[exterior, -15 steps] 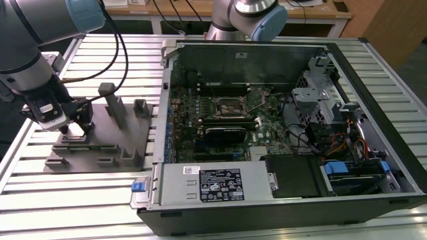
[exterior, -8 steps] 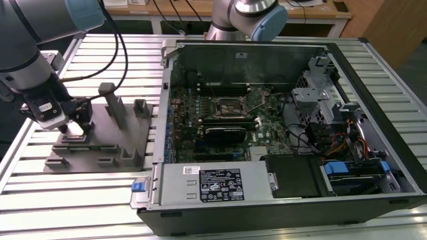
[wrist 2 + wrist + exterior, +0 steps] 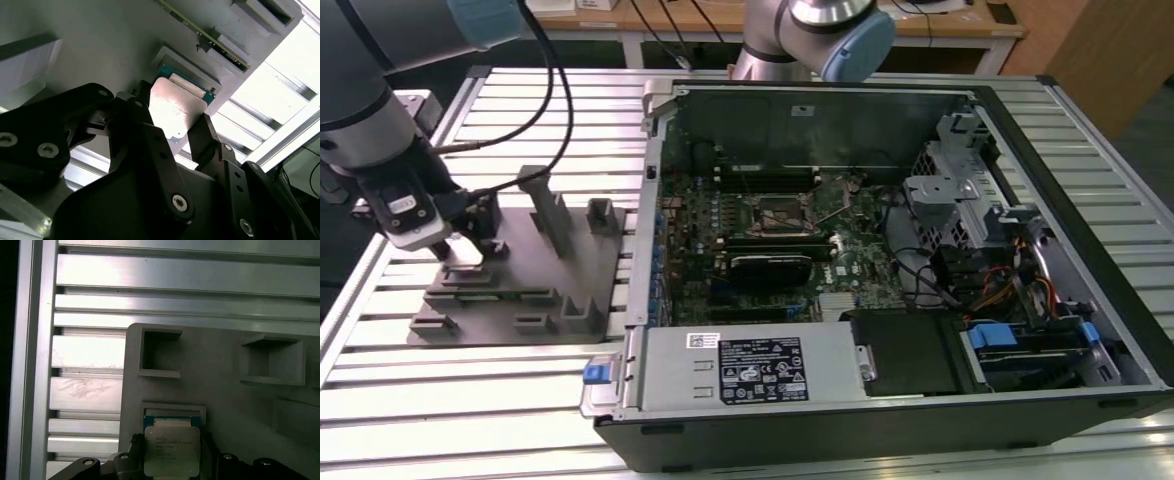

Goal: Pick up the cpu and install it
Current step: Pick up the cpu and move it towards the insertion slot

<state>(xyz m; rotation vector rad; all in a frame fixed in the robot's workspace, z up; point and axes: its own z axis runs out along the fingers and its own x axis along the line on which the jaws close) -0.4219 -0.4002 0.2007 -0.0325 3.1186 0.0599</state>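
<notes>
Closing gripper [image 3: 458, 245]: on the end of the arm, low over a grey fixture plate [image 3: 520, 270] at the exterior view's left; its two black fingers [image 3: 135, 112] sit narrowly apart, against opposite edges of the cpu [image 3: 171, 450], which they appear to clamp.
Cpu: held between the fingertips, silver top facing the cameras in both wrist views, with a strip of green board showing along one edge.
Cpu and plate: the chip sits over, and partly covers, a shallow framed recess [image 3: 172, 407] in the plate; whether it touches the recess floor cannot be told.
Plate pockets: two square walled pockets [image 3: 160, 352] [image 3: 272, 362] lie farther along the plate, beyond the recess from the gripper.
Table: slatted aluminium table [image 3: 520, 100] carries both the plate and the computer.
Computer case [image 3: 1067, 150]: lying open on its side, taking up the centre and the exterior view's right.
Inside the case: motherboard [image 3: 854, 240] with a dark metal-framed socket [image 3: 781, 213] near its middle, a grey power supply [image 3: 747, 365] along the lower edge of the frame, and drive bays with blue tabs [image 3: 1007, 335] at lower right.
Writing: faint printed lines cross the cpu's top and a white label [image 3: 767, 368] sits on the power supply; neither is legible.
</notes>
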